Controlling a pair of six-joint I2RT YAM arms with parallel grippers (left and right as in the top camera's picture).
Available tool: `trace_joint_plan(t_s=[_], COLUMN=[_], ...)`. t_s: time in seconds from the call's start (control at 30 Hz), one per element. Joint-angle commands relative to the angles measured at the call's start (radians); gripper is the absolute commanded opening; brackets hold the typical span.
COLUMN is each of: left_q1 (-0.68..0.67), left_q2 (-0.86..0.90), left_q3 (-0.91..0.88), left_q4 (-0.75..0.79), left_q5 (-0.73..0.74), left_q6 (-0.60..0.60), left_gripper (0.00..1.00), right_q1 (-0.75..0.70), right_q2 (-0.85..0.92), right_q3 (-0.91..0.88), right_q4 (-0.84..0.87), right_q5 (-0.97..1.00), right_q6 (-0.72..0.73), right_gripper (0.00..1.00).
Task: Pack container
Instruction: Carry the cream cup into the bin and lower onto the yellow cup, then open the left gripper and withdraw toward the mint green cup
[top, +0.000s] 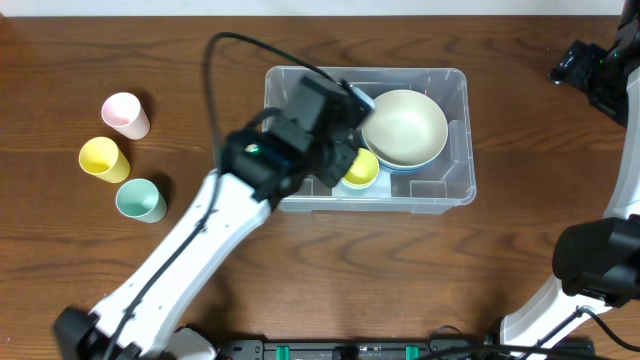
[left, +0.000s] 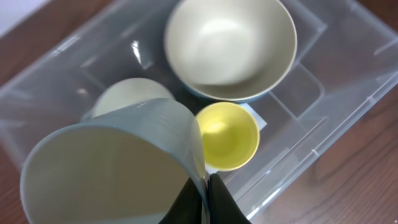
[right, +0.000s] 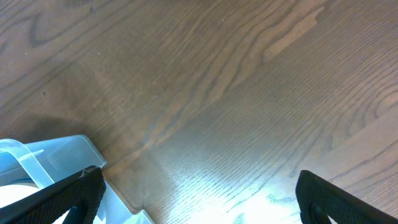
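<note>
Wooden tabletop (top: 400, 262) carries the container (top: 464, 130). Left pincer (left: 207, 186), clamped on the rim of a grey cup (left: 112, 162), hovers above it; next, lower and release. Right pincer (right: 199, 196) gapes wide, empty.

Dark brown wood-grain table (top: 60, 250), soft glare on its surface, pale strip (top: 300, 6) beyond far edge

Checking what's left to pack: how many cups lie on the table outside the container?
3, all left of the container: pink cup, yellow cup, teal cup. The left arm may hide more.
</note>
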Motion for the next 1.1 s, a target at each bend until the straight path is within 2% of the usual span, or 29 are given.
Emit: trace_joint_plan(t_s=[0.0,0.27,0.6,0.63,0.73,0.77,0.97,1.07], left_q1=[-0.037,-0.109,-0.120,-0.120,-0.119,-0.119,-0.118,-0.101], left_q2=[0.051,0.107,0.107,0.107,0.107,0.107,0.097,0.067], left_q3=[0.003,0.003,0.003,0.003,0.003,0.003,0.004,0.008], left_q4=[0.011,0.011,-0.011,-0.012,-0.011,-0.011,-0.010,-0.014], left_q5=[-0.005,-0.005,-0.009,-0.009,-0.021,-0.037,-0.203,-0.261], left_q6=[0.035,0.035,0.042,0.042,0.042,0.042,0.026,-0.036], left_gripper=[0.06,0.06,0.07,0.15,0.47,0.50,0.51,0.51], right_q1=[-0.004,-0.004,-0.004,-0.004,-0.004,-0.004,-0.004,-0.004], right_q2=[0.005,0.005,0.005,0.005,0.005,0.005,0.005,0.005], right_q3=[0.001,0.001,0.001,0.001,0.001,0.001,0.001,0.001], right_q4=[-0.002,-0.002,-0.001,-0.001,-0.001,-0.001,-0.002,-0.001], right_q5=[0.003,0.003,0.003,0.003,0.003,0.003,0.003,0.003], right_q6=[0.016,0.016,0.016,0.016,0.016,0.016,0.016,0.016], right_gripper=[0.99,0.99,0.99,0.99,0.99,0.99,0.99,0.99])
